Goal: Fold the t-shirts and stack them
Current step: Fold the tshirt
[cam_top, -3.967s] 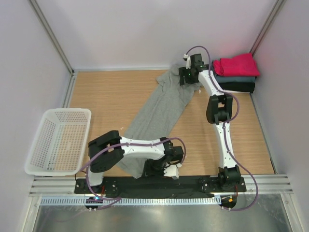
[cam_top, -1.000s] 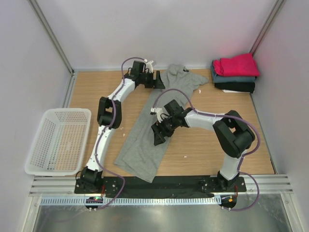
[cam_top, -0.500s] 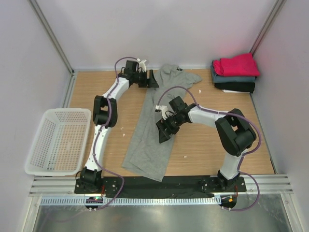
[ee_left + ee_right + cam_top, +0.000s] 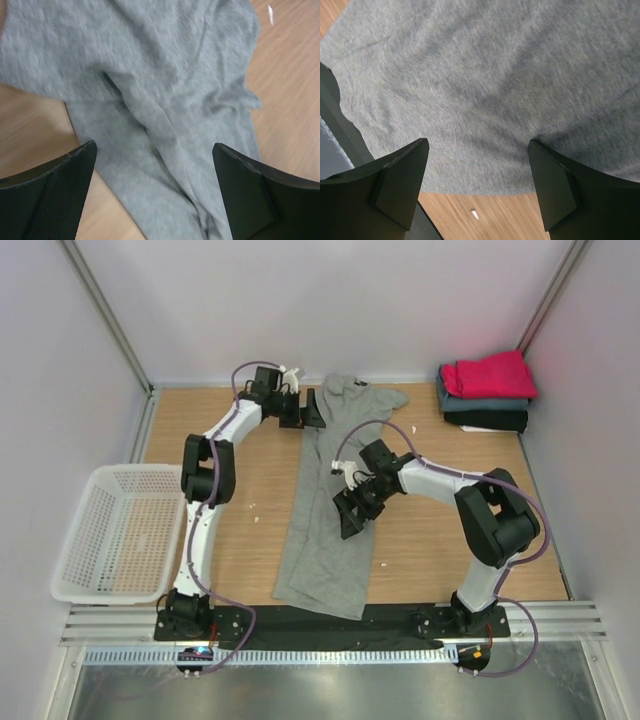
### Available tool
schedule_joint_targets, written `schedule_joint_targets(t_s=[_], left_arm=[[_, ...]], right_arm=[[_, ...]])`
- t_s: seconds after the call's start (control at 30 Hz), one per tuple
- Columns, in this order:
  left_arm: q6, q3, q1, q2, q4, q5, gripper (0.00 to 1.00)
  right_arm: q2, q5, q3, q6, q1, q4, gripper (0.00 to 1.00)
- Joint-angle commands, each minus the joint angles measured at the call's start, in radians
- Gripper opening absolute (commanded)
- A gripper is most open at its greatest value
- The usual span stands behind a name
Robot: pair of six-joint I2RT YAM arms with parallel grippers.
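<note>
A long heather-grey t-shirt lies folded lengthwise down the middle of the wooden table, from the back wall to the front rail. My left gripper hangs open just left of its collar end, and the grey cloth lies below its spread fingers, not gripped. Over the shirt's middle my right gripper is open too, with the grey fabric and its edge under it. At the back right sits a stack of folded t-shirts: magenta-red on top, slate-blue under it, black at the bottom.
A white mesh basket stands at the left edge of the table. A black rail runs along the front by the arm bases. Walls close in the left, back and right sides. Small white scraps lie on the wood.
The grey shirt has swung straighter, its lower end shifting right. My left gripper opened wider and let go of the collar end; my right gripper moved a little left and well toward the front.
</note>
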Motion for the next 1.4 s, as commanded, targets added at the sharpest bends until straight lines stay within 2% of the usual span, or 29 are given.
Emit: schedule_joint_targets(t_s=[0.0, 0.07, 0.17, 0.2, 0.37, 0.4, 0.6, 0.67, 0.9, 1.1, 1.37], left_arm=[[0.009, -0.116, 0.0, -0.275, 0.006, 0.057, 1.0], [0.018, -0.25, -0.009, -0.39, 0.037, 0.051, 1.0], [0.023, -0.372, -0.013, -0.599, 0.077, 0.025, 1.0], [0.019, -0.442, -0.013, -0.688, 0.074, 0.024, 0.99], [0.004, -0.691, -0.044, -0.909, 0.005, 0.042, 1.0], [0.004, -0.778, -0.055, -0.941, 0.001, 0.051, 1.0], [0.056, -1.053, -0.164, -1.142, -0.007, 0.014, 1.0], [0.059, -1.105, -0.184, -1.165, -0.006, 0.016, 1.0], [0.081, -1.129, -0.259, -1.163, -0.006, -0.007, 1.0], [0.09, -1.13, -0.343, -1.109, -0.007, -0.019, 0.99], [0.122, -1.124, -0.506, -0.925, -0.007, -0.039, 1.0]], right_arm=[[-0.069, 0.069, -0.002, -0.023, -0.021, -0.087, 0.87], [-0.089, 0.066, 0.044, -0.02, -0.044, -0.09, 0.88], [-0.107, 0.04, 0.137, -0.011, -0.082, -0.115, 0.88], [-0.107, 0.031, 0.165, -0.009, -0.092, -0.13, 0.88], [-0.077, 0.061, 0.329, 0.006, -0.141, -0.117, 0.89], [-0.065, 0.064, 0.346, 0.017, -0.167, -0.079, 0.89], [0.13, 0.009, 0.521, 0.177, -0.245, 0.061, 0.89], [0.213, 0.015, 0.589, 0.189, -0.254, 0.078, 0.89], [0.447, 0.029, 0.806, 0.187, -0.271, 0.098, 0.89], [0.541, 0.021, 0.885, 0.21, -0.291, 0.124, 0.89], [0.598, 0.015, 0.94, 0.233, -0.32, 0.123, 0.89]])
